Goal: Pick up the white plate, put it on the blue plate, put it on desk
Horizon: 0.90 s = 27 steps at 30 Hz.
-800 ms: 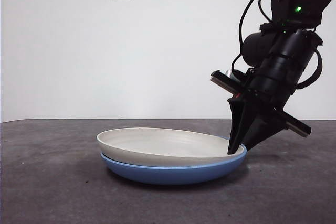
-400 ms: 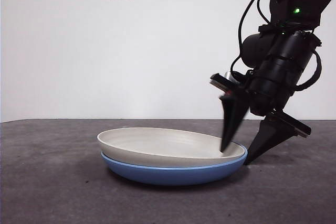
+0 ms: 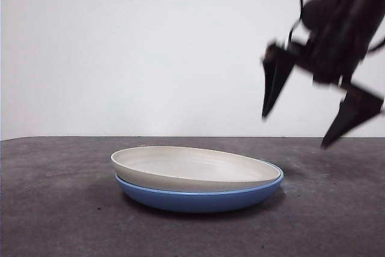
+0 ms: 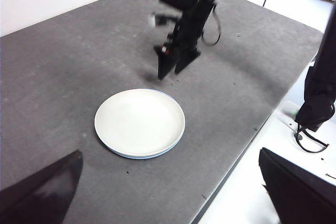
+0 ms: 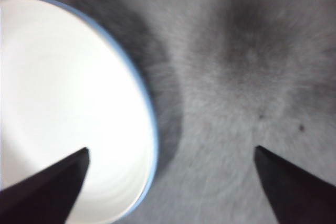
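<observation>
Your white plate (image 3: 192,167) is a wide, shallow, matte cream dish with a plain rim, and it sits nested inside the blue plate (image 3: 201,198), a glossy dish of about the same width. In the front view only a blue band shows under the cream rim; in the left wrist view the blue (image 4: 142,156) is just a thin crescent along one edge of the white plate (image 4: 139,122). The stack rests on the desk (image 3: 54,209), low and centre in the front view, a little tilted so the left rim rides higher.

Around the stack you have bare grey tabletop on every side. In the left wrist view the desk's (image 4: 68,61) edge runs diagonally down the right side, well apart from the plates.

Your right gripper (image 3: 323,118) hangs in the upper right of the front view, blurred, jaws spread wide and holding nothing — clear above the plates' right rim. From its own wrist view the white plate (image 5: 58,114) fills the left half, with the blue rim (image 5: 148,145) beside it. Half a second ago those open jaws straddled the right rim at plate level; now they have lifted away, and the plates have not shifted.

Your left gripper (image 4: 170,182) waits high over the desk's near side, jaws wide open — empty too.
</observation>
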{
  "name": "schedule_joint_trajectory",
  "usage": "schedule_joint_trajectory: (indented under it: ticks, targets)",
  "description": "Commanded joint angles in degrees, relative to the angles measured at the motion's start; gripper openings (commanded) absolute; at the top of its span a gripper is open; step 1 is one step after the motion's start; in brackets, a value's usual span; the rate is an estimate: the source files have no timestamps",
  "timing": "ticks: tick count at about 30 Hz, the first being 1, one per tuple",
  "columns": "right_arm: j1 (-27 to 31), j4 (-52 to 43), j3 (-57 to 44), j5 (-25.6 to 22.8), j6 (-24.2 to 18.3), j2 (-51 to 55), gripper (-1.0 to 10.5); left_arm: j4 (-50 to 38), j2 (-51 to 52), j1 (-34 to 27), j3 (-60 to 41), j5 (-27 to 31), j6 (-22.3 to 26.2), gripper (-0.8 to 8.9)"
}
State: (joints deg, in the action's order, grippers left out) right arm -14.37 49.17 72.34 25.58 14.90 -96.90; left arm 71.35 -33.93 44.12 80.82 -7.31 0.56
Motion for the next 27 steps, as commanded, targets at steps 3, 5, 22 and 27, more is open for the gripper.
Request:
schedule_joint_trajectory:
  ticks: [3, 5, 22, 27]
  targets:
    - [-0.48, 5.31, 1.25, -3.34, -3.72, 9.9, 5.8, -0.46, -0.22, 0.48, 0.72, 0.26, 0.31, 6.26]
    - [-0.48, 7.43, 1.25, -4.72, -4.2, 14.36, 5.8, -0.48, -0.22, 0.48, 0.72, 0.24, 0.31, 6.26]
    - [-0.48, 22.08, 1.27, -5.03, -9.49, 55.49, 5.8, -0.5, -0.22, 0.48, 0.72, 0.24, 0.02, 6.26]
    - [-0.48, 25.16, 1.27, -5.07, -9.64, 64.04, 5.8, -0.5, -0.22, 0.48, 0.72, 0.24, -0.24, 6.26]
